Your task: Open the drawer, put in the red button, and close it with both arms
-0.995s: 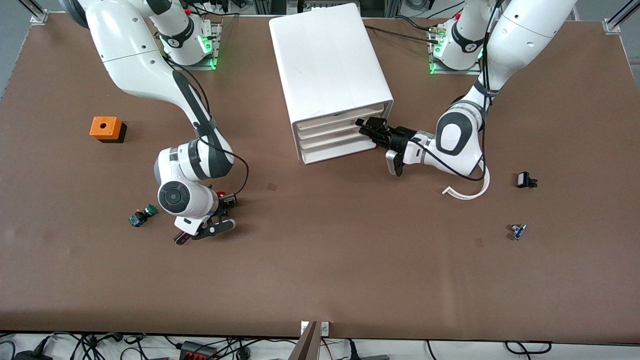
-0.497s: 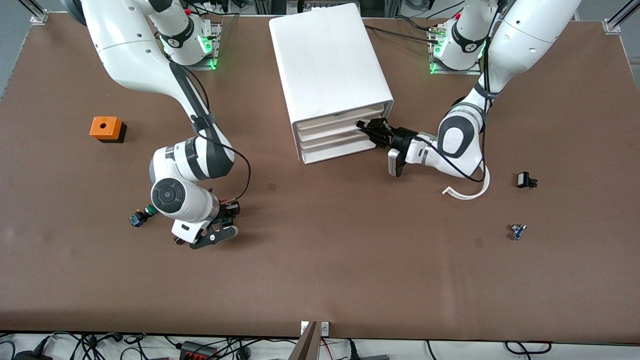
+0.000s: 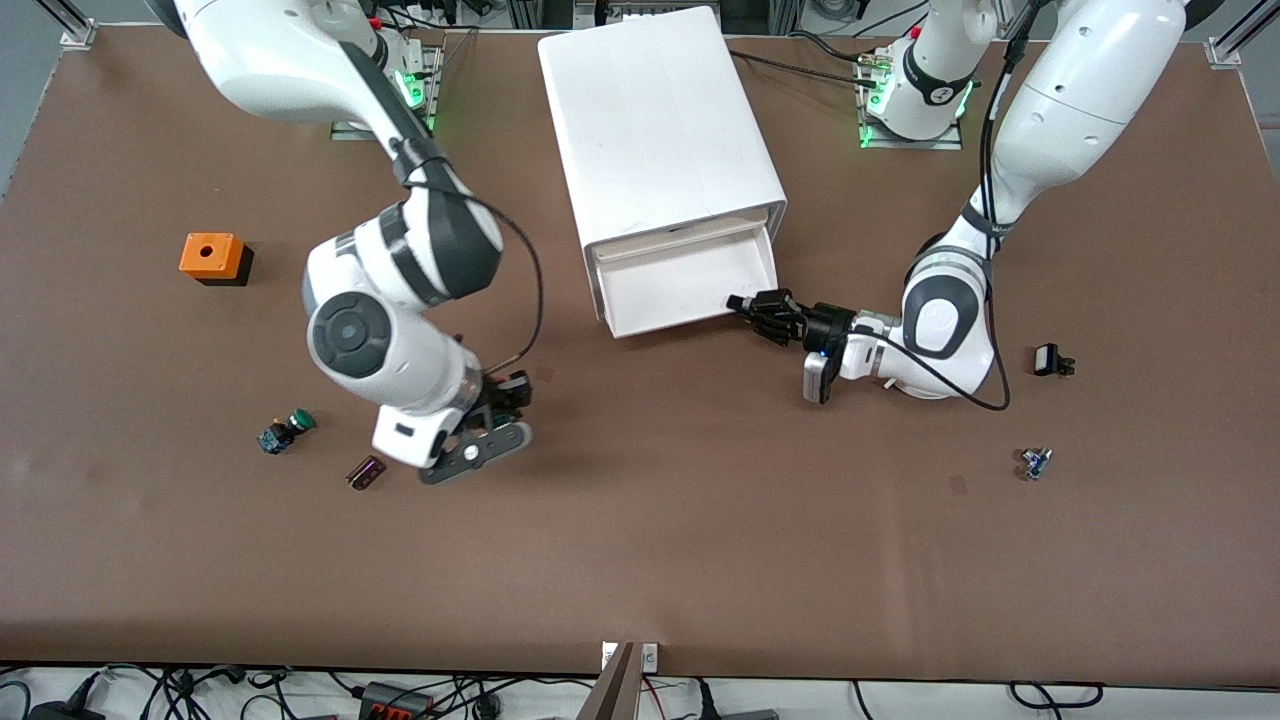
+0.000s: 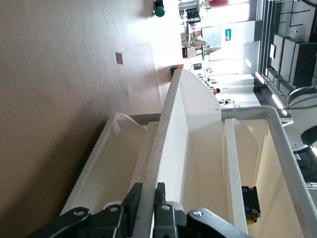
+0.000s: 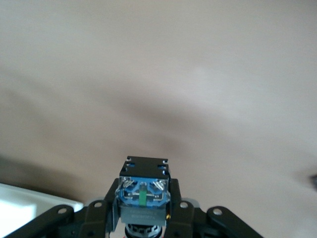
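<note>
The white cabinet [image 3: 650,120] stands at the table's back middle. Its middle drawer [image 3: 690,285] is pulled out toward the front camera. My left gripper [image 3: 750,305] is shut on the drawer's front wall at the corner toward the left arm's end. In the left wrist view the fingers [image 4: 134,196] pinch that thin white wall [image 4: 173,129]. My right gripper [image 3: 500,415] is in the air over the bare table between the green button and the cabinet. It is shut on the red button [image 5: 143,191], whose black-and-blue body faces the right wrist camera; the red cap is almost hidden.
The green-capped button [image 3: 285,430] and a small purple part [image 3: 366,472] lie toward the right arm's end. The orange box [image 3: 211,257] sits farther back there. Two small dark parts [image 3: 1050,360] [image 3: 1036,461] lie toward the left arm's end.
My left gripper has pulled the middle drawer out toward the front camera. My right gripper has risen off the table with the red button and moved toward the cabinet.
</note>
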Controlling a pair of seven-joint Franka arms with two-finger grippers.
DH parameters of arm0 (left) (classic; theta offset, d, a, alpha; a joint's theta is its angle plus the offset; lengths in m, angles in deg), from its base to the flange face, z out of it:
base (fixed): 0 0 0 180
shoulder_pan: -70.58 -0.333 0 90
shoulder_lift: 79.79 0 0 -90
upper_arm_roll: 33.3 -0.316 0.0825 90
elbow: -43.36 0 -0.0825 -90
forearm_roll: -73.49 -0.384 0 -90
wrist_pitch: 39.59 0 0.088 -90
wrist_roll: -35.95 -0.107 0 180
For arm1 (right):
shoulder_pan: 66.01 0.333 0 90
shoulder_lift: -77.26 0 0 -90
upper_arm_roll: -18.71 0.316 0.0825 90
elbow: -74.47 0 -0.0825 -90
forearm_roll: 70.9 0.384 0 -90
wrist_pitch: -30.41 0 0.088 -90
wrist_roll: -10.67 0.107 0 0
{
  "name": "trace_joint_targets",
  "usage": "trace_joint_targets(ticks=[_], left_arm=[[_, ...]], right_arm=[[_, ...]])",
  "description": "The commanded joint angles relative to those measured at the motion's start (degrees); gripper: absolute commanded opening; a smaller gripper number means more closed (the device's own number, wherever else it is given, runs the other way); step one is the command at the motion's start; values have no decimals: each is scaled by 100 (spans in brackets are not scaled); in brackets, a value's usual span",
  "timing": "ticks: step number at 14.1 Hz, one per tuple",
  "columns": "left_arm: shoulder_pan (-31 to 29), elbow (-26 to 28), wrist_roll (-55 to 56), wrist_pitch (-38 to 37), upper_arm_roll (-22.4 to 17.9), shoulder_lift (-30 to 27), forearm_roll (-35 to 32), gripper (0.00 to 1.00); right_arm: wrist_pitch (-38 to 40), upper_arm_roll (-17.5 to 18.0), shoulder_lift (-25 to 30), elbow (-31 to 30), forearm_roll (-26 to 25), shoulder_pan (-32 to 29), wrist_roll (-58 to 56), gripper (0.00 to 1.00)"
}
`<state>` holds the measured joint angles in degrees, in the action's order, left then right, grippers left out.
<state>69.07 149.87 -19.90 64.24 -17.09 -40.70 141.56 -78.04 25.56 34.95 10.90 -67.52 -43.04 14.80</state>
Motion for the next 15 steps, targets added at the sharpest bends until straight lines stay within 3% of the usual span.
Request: trace_joint_targets(ticks=[1,2,3,4,6,9,15], left_arm=[[46,-446,346,165,-266,232,-204,13],[46,-595,504,164,-302,231,-432,22],[37,-666,653,164,-302,214,-556,76],[37,-701,716,182,-311,179,-592,100],[20,-981,1266,156,-372,152,-889,100],[-24,-1272,2733,-10,-373,-347,-2003,100],[-95,-2765,5380,-1442,-320,-595,-4623,100]], right_arm=[[27,246,179,73,23,311,849,0],[-52,238,179,117,14,531,1253,0],[-122,229,179,135,-3,750,1561,0],[-236,211,162,135,-29,953,1773,0],[-386,176,57,126,-248,1287,2117,0],[-510,185,-128,126,-522,1613,2504,0],[-510,185,-392,109,-539,1868,2593,0]])
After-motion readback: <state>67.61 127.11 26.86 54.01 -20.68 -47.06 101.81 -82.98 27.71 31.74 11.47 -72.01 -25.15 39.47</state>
